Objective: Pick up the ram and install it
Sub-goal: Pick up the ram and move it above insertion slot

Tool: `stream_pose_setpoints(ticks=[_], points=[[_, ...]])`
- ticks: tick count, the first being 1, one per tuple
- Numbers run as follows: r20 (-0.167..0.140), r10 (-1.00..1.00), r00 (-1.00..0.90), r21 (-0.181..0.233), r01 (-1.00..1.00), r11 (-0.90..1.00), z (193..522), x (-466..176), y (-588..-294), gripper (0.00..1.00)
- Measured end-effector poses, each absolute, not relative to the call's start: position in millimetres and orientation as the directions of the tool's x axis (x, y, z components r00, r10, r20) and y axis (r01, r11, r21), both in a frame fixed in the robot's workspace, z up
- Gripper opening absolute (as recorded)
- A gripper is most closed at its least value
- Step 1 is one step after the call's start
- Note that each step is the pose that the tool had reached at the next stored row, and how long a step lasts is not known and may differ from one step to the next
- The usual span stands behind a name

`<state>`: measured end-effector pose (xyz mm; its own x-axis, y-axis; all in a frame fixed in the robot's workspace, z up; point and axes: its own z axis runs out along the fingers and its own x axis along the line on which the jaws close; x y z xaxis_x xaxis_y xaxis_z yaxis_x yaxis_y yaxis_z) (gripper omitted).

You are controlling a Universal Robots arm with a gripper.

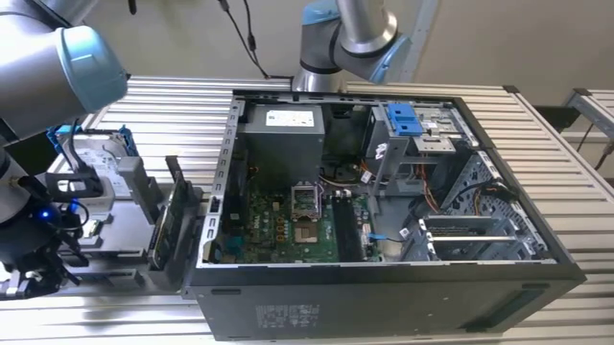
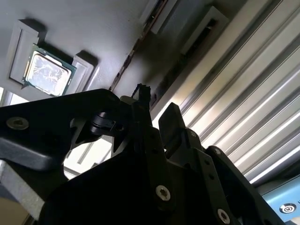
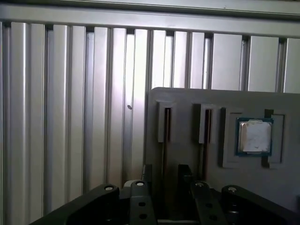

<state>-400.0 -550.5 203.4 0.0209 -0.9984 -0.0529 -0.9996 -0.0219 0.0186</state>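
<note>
While the gripper (image 3: 165, 172) hangs over the grey tray (image 3: 183, 101), we see its two fingers (image 3: 185, 174) apart, one to each side of the ram (image 3: 167, 125), which stands on edge in a tray slot. We cannot tell whether they touch it. Beside it we find a second slotted stick (image 3: 206, 125) and a chip (image 3: 254, 137). The open case (image 1: 384, 302) lies toward the exterior view's right.

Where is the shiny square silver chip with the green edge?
In both wrist views the shiny square silver chip sits in a pocket of the grey plastic tray, right beside two narrow slots.
</note>
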Motion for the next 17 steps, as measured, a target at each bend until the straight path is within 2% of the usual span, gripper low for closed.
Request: stream_pose_setpoints(ticks=[17], points=[[-0.056,-0.998,0.036,0.008,-0.999,-0.036,191,-401,-550,0.36]])
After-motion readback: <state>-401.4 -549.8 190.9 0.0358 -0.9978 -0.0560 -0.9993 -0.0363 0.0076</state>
